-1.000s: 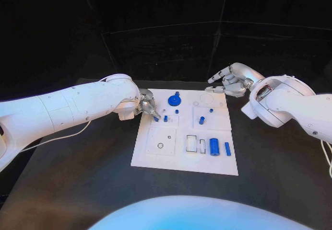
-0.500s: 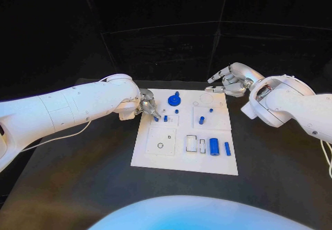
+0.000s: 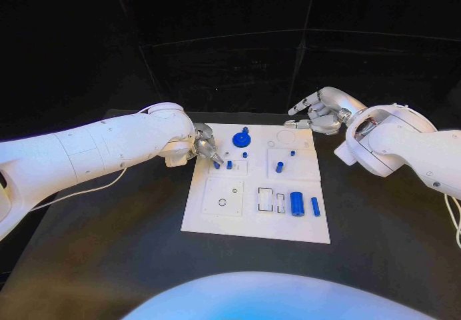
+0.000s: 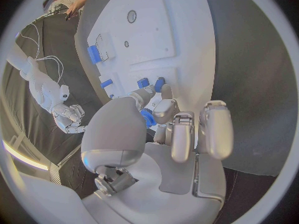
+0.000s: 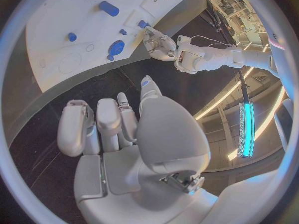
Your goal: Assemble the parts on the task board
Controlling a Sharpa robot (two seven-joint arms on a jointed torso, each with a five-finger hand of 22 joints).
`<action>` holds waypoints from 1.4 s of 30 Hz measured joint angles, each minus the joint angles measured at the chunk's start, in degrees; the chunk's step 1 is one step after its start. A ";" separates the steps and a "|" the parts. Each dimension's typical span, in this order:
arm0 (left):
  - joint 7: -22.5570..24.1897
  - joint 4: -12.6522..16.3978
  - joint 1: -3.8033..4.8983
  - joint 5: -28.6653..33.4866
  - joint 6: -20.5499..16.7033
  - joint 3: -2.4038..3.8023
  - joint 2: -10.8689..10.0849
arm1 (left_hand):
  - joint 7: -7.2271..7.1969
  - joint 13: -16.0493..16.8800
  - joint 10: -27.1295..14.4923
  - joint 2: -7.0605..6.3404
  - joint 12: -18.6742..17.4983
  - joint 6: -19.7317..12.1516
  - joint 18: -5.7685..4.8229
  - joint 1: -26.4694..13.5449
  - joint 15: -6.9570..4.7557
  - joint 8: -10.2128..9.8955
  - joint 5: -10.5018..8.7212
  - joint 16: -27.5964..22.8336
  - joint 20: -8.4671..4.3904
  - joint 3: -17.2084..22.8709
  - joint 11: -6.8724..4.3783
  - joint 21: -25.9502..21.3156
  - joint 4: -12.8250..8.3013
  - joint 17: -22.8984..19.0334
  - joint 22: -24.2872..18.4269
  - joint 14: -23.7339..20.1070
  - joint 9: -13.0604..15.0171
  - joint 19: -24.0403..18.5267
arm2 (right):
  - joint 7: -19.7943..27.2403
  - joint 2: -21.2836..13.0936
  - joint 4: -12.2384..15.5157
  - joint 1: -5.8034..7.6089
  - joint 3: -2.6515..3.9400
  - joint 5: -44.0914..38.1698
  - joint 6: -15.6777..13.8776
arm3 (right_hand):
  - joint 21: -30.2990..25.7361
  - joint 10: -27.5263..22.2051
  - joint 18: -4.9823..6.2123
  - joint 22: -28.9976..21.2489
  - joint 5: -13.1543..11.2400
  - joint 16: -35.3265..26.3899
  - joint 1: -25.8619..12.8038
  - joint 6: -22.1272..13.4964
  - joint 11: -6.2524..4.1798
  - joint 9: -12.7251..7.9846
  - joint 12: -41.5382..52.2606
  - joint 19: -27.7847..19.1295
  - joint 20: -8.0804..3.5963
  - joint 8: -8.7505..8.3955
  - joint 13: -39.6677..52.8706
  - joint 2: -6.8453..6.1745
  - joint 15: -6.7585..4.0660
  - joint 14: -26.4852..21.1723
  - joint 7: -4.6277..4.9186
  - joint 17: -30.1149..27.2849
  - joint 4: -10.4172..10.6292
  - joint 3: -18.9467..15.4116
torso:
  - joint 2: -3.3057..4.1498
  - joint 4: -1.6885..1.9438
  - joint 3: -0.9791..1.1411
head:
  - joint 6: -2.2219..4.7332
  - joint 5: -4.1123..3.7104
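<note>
Left robot hand (image 3: 204, 148) at the board's (image 3: 230, 223) far left corner, fingertips pinching a small blue part (image 4: 148, 118) beside 2 upright pegs (image 3: 230, 164). Risk, as a judgement: the part tilts in so light a pinch and jams at its hole, or the fingers knock the pegs — they stand just beside. Right robot hand (image 3: 320, 111) hovers off the far right corner, fingers loosely curled, holding nothing. Round knob (image 3: 241, 139), cylinder (image 3: 297, 203) and bar (image 3: 315, 207) rest on the board, well apart — bench (image 3: 115, 240) beneath.
</note>
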 measured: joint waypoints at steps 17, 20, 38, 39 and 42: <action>-0.18 -0.88 -0.02 0.00 0.32 -0.01 0.58 | -0.54 0.11 0.09 -0.12 0.00 0.92 0.01 -0.55 -0.41 0.43 -0.01 0.00 -0.40 -1.40 -0.08 0.58 0.46 0.00 0.00 0.00 0.57 0.00 | 0.03 0.00 -0.03 0.00 0.00 0.00 0.00 | 0.00 -0.21 0.00 -0.08 0.00 0.00 0.31 0.00 -0.21 0.00 0.00 0.00 0.00 0.00 0.00 0.31 0.00 0.00 0.00 -0.06 0.12 -0.45 | 0.01 0.00 -0.02 | -0.24 -0.14; -0.20 -0.95 -0.02 0.00 0.52 -0.01 0.60 | -0.74 0.11 0.09 -0.16 0.17 1.13 0.00 -0.60 -0.41 0.43 -0.01 0.00 -0.40 -1.78 -0.08 0.58 0.53 0.00 0.00 0.00 0.55 0.00 | 0.04 0.00 -0.03 0.00 0.00 0.00 0.00 | 0.00 -0.21 0.00 -0.08 0.00 0.00 0.31 0.00 -0.21 0.00 0.00 0.00 0.00 0.00 0.00 0.31 0.00 0.00 0.00 -0.06 0.12 -0.45 | 0.01 0.00 -0.02 | -0.29 -0.19; -0.35 -1.94 0.00 -0.04 1.29 -0.01 1.01 | -1.25 -0.37 0.07 -0.06 0.17 2.03 0.00 -4.54 -0.40 0.67 0.00 0.00 -0.40 -8.24 -0.12 0.81 4.12 0.00 0.00 0.00 1.37 0.00 | 0.08 -0.01 -0.05 0.00 0.00 0.00 -0.01 | 0.00 -0.21 0.00 -0.15 0.00 0.00 0.31 0.00 -0.21 0.00 0.00 0.00 0.00 0.00 0.00 0.31 0.00 0.00 0.00 -0.06 0.12 -0.45 | 0.01 0.01 -0.02 | -0.36 -0.23; -0.35 -1.99 0.00 -0.04 1.27 -0.01 1.03 | -1.25 -0.40 0.07 -0.07 0.17 2.03 0.00 -4.77 -0.40 0.67 0.00 0.00 -0.40 -8.91 -0.12 0.81 4.46 0.00 0.00 0.00 1.41 0.00 | 0.08 -0.01 -0.06 0.00 0.00 0.00 -0.01 | 0.00 -0.21 0.00 -0.15 0.00 0.00 0.31 0.00 -0.21 0.00 0.00 0.00 0.00 0.00 0.00 0.31 0.00 0.00 0.00 -0.06 0.12 -0.45 | 0.01 0.02 -0.02 | -0.35 -0.23; -0.36 -2.17 -0.01 -0.04 1.16 -0.01 1.10 | -1.25 -0.58 0.07 0.18 0.17 2.03 0.00 -4.99 -0.40 0.67 0.00 0.00 -0.40 -10.93 -0.11 0.81 5.39 0.00 0.00 0.00 1.64 0.00 | 0.09 0.00 -0.06 0.00 0.00 0.00 -0.01 | 0.00 -0.21 0.00 -0.21 0.00 0.00 0.31 0.00 -0.21 0.00 0.00 0.00 0.00 0.00 0.00 0.31 0.00 0.00 0.00 -0.06 0.12 -0.45 | 0.01 0.01 -0.03 | -0.28 -0.26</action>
